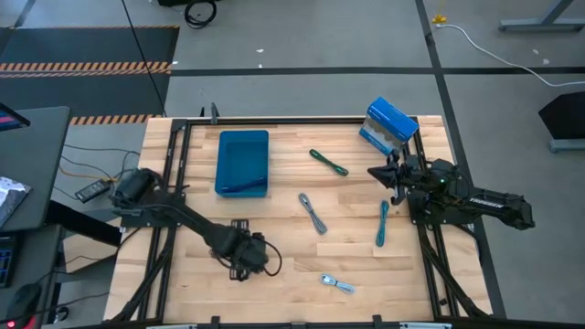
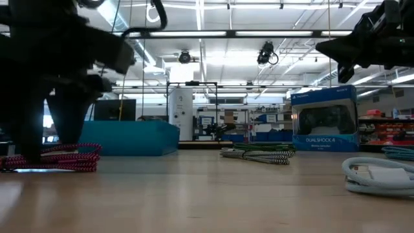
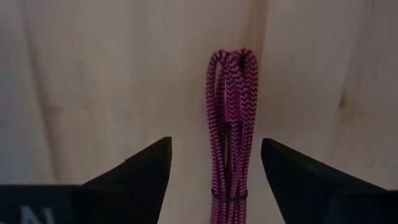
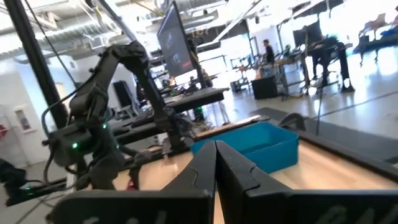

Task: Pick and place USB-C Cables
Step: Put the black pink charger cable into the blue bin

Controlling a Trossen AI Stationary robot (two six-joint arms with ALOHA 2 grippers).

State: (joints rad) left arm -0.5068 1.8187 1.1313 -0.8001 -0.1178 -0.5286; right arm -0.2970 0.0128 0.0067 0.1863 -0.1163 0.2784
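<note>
My left gripper point(image 3: 214, 165) hangs low over the table's near-left part, fingers spread wide, the magenta cable point(image 3: 229, 124) lying flat on the wood between them — straddled, not yet gripped. In the low view the bundle point(image 2: 55, 157) sits right under my dark fingers.

The other cables lie scattered across the table point(image 1: 384, 283): the grey one point(image 1: 313, 213) near the middle, the dark green one point(image 1: 328, 162) toward the far edge, the teal one point(image 1: 382, 223) toward the right edge, the pale blue-silver one point(image 1: 337, 284) near the front edge. The blue tray point(image 1: 243, 163) stands at the far-left part, well apart from my grasp, with a thin dark strand along its near wall that I cannot identify.

My right gripper point(image 1: 388, 173) waits near the far-right corner beside the blue-and-white box point(image 1: 388, 123), its fingers pressed together.

The risk, as I judge it: the bundle is thin and lies flat, so closing too high would pinch only some strands and the coil could slip or unravel on the lift — closing too low would scrape the wood.
</note>
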